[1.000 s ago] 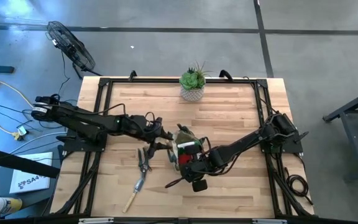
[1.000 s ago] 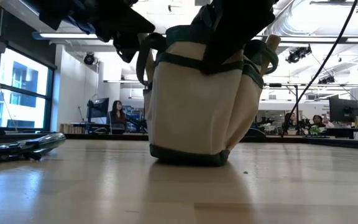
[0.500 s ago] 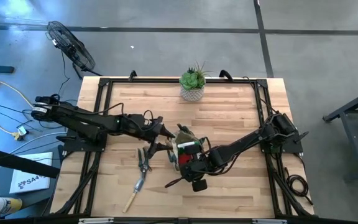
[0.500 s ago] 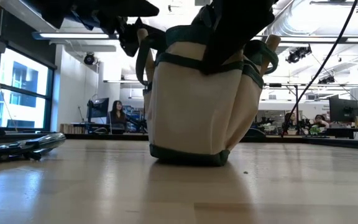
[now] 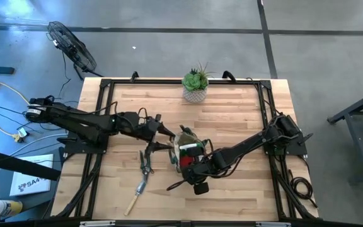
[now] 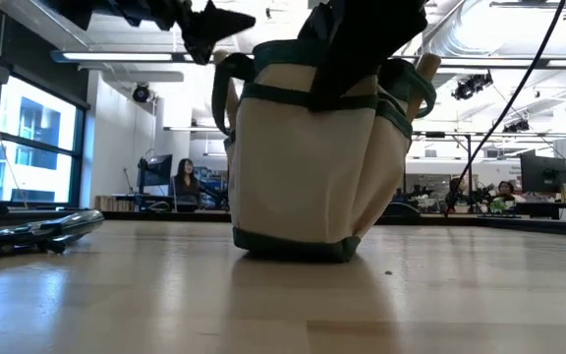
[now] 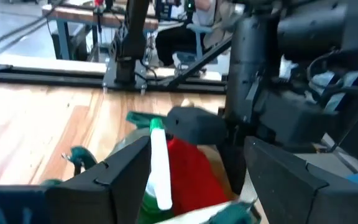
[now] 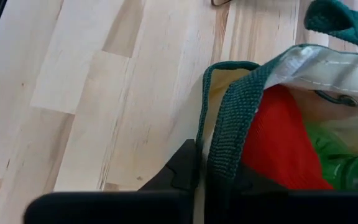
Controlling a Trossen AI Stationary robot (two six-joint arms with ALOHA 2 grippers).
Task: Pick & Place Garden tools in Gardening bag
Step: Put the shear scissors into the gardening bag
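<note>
Left claw (image 5: 162, 140), fingers spread and empty, hovers left of the bag (image 5: 188, 153); right claw (image 8: 194, 168) pinches its rim (pruners (image 5: 146, 162) lie nearer left).

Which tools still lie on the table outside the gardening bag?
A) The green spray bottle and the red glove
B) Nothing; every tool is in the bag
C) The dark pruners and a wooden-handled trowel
C: the dark pruners and wooden-handled trowel lie on the table, left of the gardening bag.

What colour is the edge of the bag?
Dark green: the bag's rim is woven green webbing, clearest in the right wrist view.
</note>
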